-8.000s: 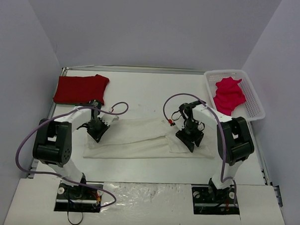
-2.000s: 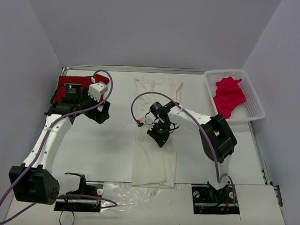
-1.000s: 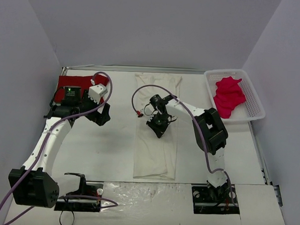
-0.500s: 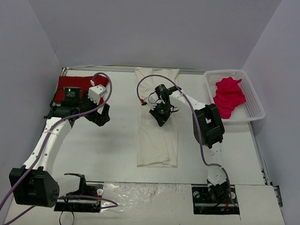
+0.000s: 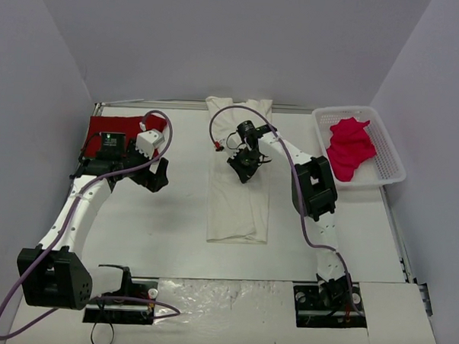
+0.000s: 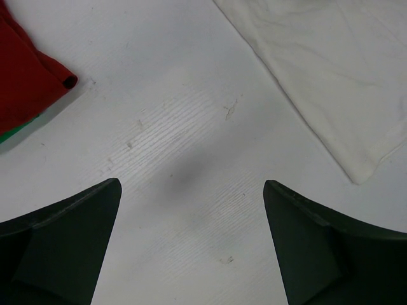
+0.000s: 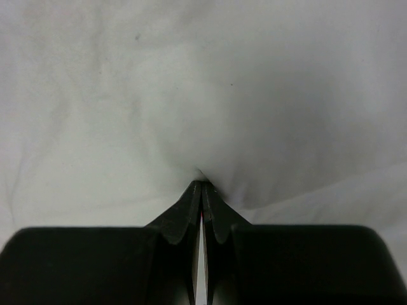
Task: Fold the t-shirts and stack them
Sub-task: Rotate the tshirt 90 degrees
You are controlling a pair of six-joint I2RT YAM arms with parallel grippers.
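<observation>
The right gripper sits down on a long cream-white cloth t-shirt. The shirt is folded into a narrow strip that runs from well nearer than the gripper to beyond it, reaching the far edge of the white table. Well to its left, the left gripper hangs over the table, with a flat, folded red cloth t-shirt just beyond it and to its left. Well to the right of the right gripper, a crumpled pinkish-red cloth t-shirt lies in a white plastic lattice basket.
</observation>
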